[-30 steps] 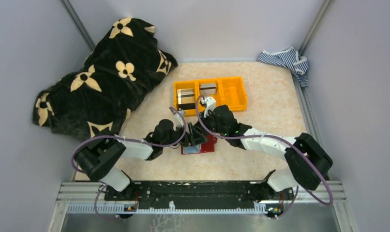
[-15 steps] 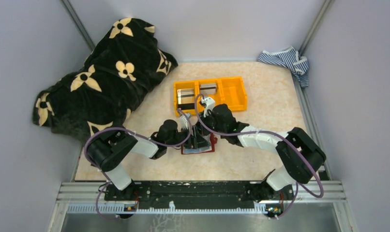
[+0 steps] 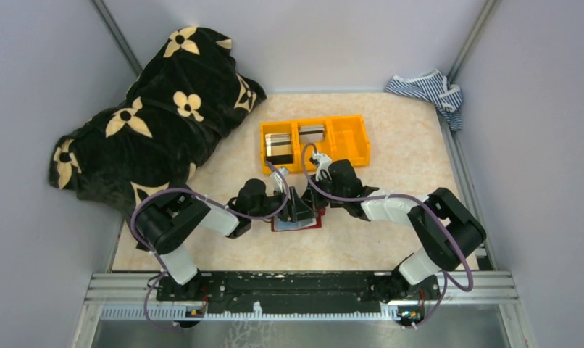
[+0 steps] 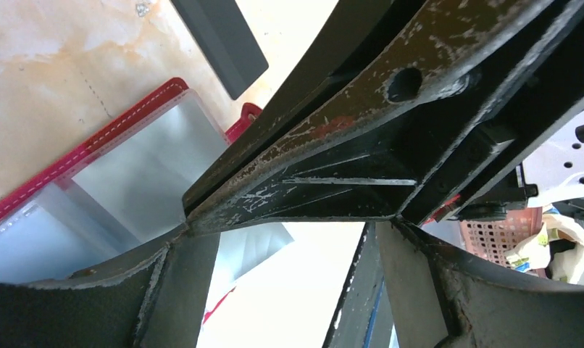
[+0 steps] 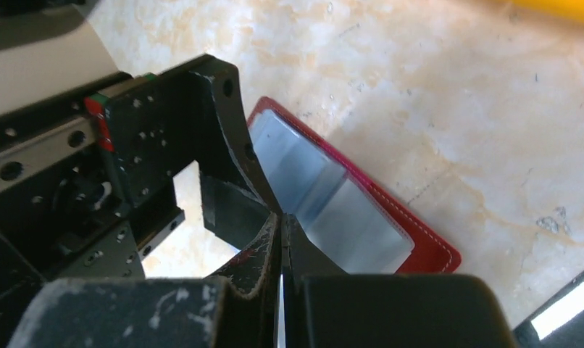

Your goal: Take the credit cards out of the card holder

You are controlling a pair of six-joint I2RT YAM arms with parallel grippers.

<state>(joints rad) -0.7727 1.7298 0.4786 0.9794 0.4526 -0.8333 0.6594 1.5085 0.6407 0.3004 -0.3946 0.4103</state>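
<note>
The small dark red bifold card holder point(image 5: 347, 210) looks leather-like, with pale stitching along its rim. Its light blue inner pockets have a smooth, satin sheen. The beige marbled tabletop point(image 3: 405, 145) is smooth and matt. The orange three-compartment bin point(image 3: 349, 141) is glossy moulded plastic. Plush black cloth with cream flowers point(image 3: 151, 123) lies at the tabletop's far left corner, thin blue-and-white striped woven cloth point(image 3: 430, 90) at its far right corner. The black fingers point(image 5: 256, 264) of the right gripper point(image 5: 282, 225) are matt, scuffed and scratched pale.

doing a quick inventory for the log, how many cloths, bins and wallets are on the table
cloths: 2, black flowered cloth and striped cloth
bin: 1
wallet: 1
total: 4
</note>
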